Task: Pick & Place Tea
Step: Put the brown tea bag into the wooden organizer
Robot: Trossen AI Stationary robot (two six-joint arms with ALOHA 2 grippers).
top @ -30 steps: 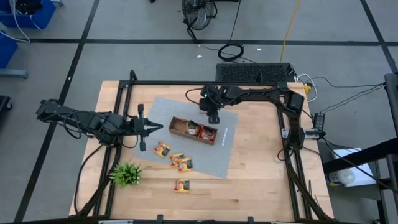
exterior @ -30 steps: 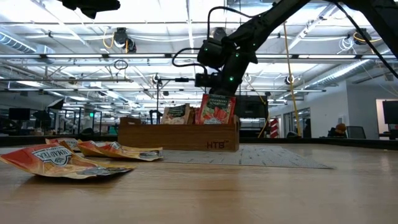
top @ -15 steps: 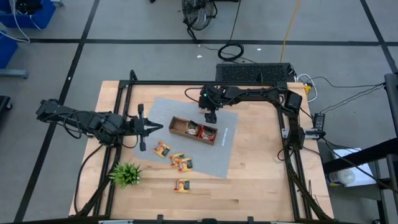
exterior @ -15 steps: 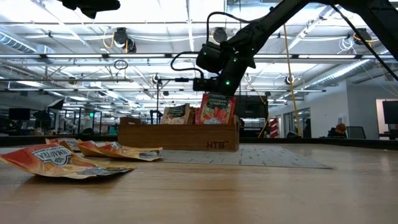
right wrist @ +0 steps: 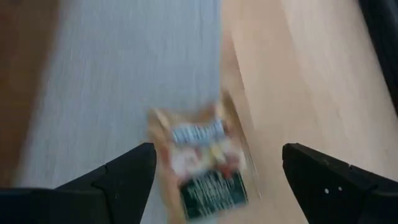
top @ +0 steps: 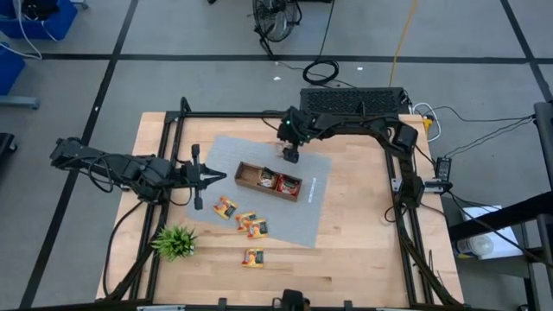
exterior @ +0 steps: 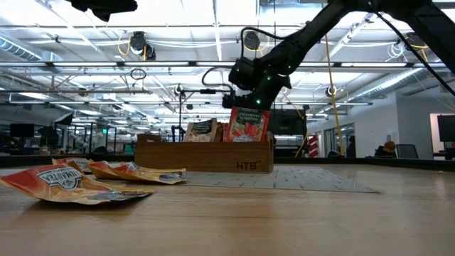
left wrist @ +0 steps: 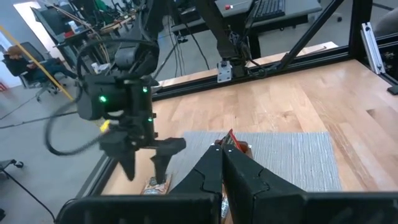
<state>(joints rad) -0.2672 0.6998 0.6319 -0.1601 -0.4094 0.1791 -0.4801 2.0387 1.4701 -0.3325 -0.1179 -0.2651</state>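
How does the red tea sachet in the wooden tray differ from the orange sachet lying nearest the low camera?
The red tea sachet stands upright in the brown wooden tray; the orange sachet lies flat on the bare wooden table. The red one sits on the grey mat's side, the orange one off the mat. Both are small, flat printed packets.
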